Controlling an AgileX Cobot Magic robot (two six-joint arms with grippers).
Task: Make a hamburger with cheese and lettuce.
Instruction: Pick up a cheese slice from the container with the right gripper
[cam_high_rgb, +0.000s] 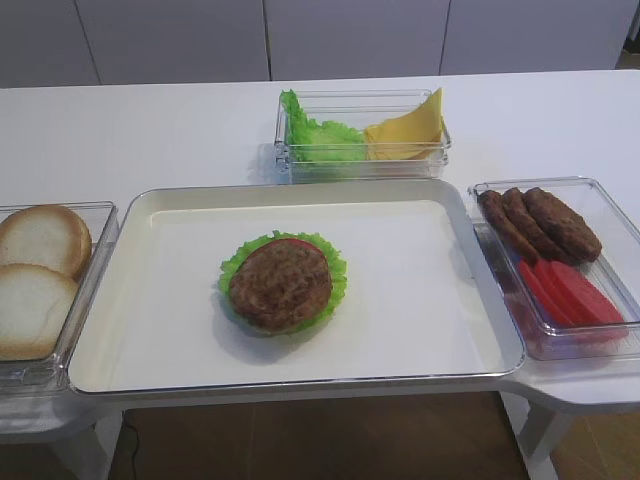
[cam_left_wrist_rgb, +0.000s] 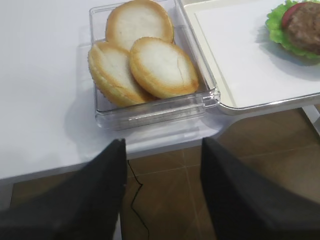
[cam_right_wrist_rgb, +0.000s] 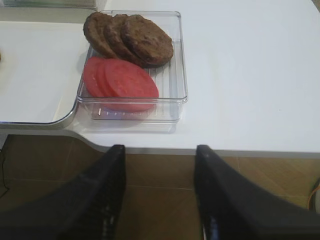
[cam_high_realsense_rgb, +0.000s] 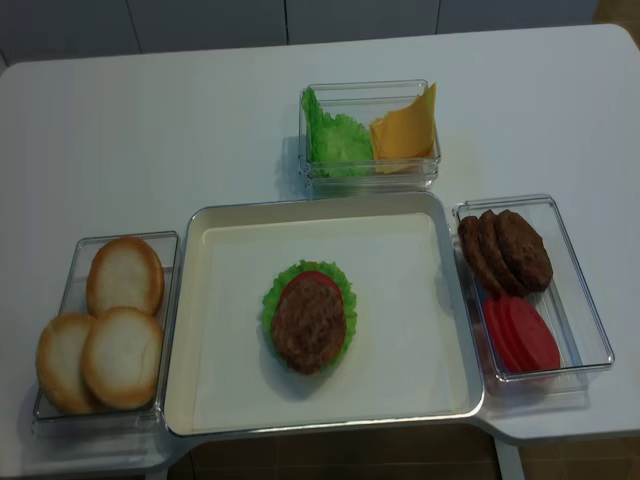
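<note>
Nearest the front edge of the white desk (cam_high_realsense_rgb: 200, 110), both tools hang over the brown floor, short of the desk. The left tool (cam_left_wrist_rgb: 162, 195) has its two dark fingers standing apart with nothing between them, just before the front left corner; the right tool (cam_right_wrist_rgb: 160, 192) is likewise spread and empty, before the front right part of the desk. Next comes the large cream tray (cam_high_realsense_rgb: 400, 380), lying along the front edge at the middle. On it, a little left of centre, sits the hamburger (cam_high_realsense_rgb: 309, 317): a brown patty on top, a red tomato slice peeping out at its far side, a frilly green leaf rim around it. Touching the tray's left side is a clear box (cam_high_realsense_rgb: 70, 275) holding three pale bun halves (cam_high_realsense_rgb: 122, 355). Just beside the tray's right side is another clear box (cam_high_realsense_rgb: 575, 260), with red tomato slices (cam_high_realsense_rgb: 522, 334) at its near end and three overlapping dark patties (cam_high_realsense_rgb: 505, 250) at its far end. Farthest back, just beyond the tray's far edge, stands a third clear box (cam_high_realsense_rgb: 368, 92): the lettuce (cam_high_realsense_rgb: 335, 140) fills its left half and the cheese (cam_high_realsense_rgb: 405, 130) leans in its right half, one corner pointing up.
</note>
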